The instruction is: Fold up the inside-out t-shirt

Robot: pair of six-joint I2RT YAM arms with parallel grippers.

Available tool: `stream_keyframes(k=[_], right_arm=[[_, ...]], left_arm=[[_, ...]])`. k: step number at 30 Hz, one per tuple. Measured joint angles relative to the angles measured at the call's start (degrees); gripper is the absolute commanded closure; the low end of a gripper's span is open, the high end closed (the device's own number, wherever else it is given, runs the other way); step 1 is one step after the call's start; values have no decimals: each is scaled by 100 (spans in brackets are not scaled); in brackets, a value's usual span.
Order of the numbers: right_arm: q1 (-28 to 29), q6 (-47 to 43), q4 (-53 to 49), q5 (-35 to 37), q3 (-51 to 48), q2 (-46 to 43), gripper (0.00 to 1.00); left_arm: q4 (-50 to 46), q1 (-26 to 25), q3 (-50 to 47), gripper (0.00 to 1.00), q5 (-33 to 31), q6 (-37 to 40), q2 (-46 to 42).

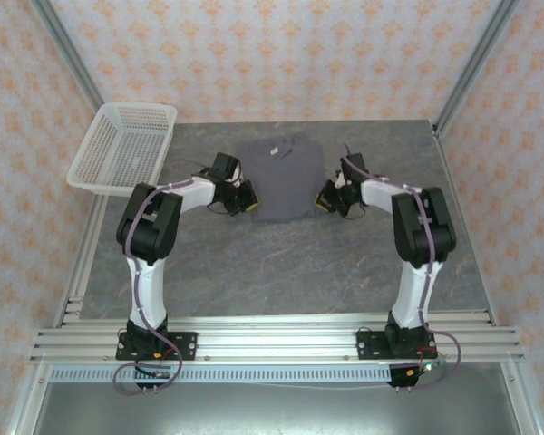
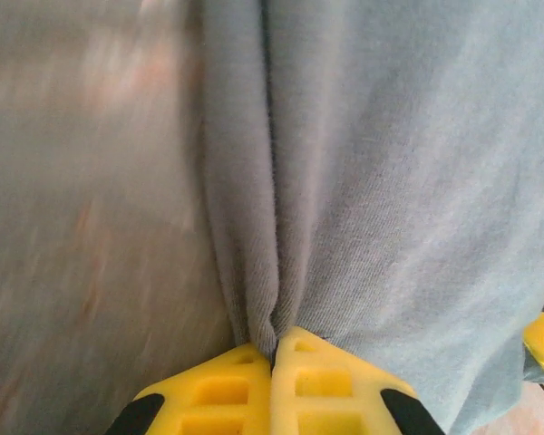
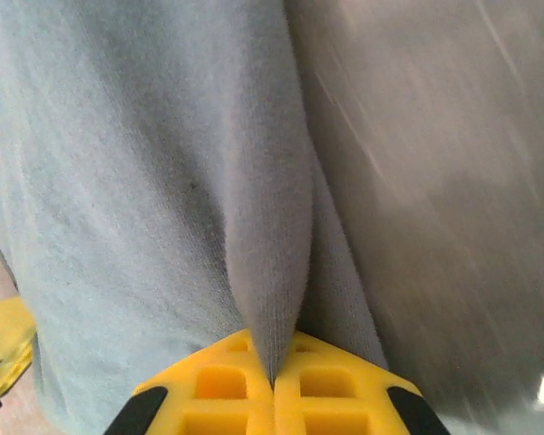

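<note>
The inside-out t-shirt point(image 1: 286, 178) lies flat on the grey table toward the back, dark slate-grey, with a small white tag near its collar. My left gripper point(image 1: 247, 197) is at the shirt's lower left edge. Its yellow fingers point(image 2: 222, 390) are shut on a pinched fold of the t-shirt point(image 2: 390, 199). At the lower right edge sits my right gripper point(image 1: 325, 197), and its yellow fingers point(image 3: 331, 385) are likewise shut on a ridge of the t-shirt point(image 3: 118, 181).
A white mesh basket point(image 1: 127, 145) sits at the table's back left corner, partly over the edge. Metal frame posts rise at the back corners. Bare grey table point(image 1: 281, 272) stretches between the shirt and the arm bases.
</note>
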Motion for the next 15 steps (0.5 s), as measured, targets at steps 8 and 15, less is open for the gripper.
stream_keyframes(k=[8, 15], right_arm=[[748, 629, -219, 501, -3185, -3364, 47], [590, 278, -699, 1665, -3018, -5034, 20]], left_arm=[[103, -535, -2929, 41, -247, -184, -2509], [-673, -476, -2227, 29, -1294, 142, -3504]])
